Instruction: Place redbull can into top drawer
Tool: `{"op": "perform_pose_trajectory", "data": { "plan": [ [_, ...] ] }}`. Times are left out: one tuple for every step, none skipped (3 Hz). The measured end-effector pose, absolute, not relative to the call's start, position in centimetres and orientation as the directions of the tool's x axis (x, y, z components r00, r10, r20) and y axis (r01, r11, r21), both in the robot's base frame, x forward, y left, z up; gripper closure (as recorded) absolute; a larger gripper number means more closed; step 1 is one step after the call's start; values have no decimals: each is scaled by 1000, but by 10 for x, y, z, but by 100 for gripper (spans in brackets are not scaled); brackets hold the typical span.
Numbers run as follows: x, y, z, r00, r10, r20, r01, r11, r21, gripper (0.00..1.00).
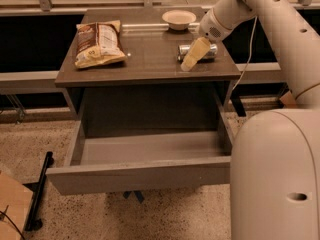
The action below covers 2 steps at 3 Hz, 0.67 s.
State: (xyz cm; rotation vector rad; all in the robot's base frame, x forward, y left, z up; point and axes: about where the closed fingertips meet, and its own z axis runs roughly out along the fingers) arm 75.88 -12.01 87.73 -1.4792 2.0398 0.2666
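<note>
**Redbull can on its side on the cabinet top, drawer open below**

Nearest, at 6 o'clock, the top drawer stands pulled out with its grey floor bare. Beyond it, at 3 o'clock on the cabinet top, the redbull can lies on its side. The gripper crosses the can's near face, and I cannot tell whether the pincer is open, closed or holding the can. An off-centre push could roll the can off the front edge or back toward the bowl at 12 o'clock. A weak pinch could drop it short of the drawer.
</note>
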Motion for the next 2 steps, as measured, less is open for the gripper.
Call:
{"op": "perform_pose_trajectory", "data": {
  "plan": [
    [777, -134, 869, -230, -790, -568, -903, 391, -178, 0],
    [791, -139, 859, -253, -777, -577, -895, 414, -166, 0]
  ]
}}
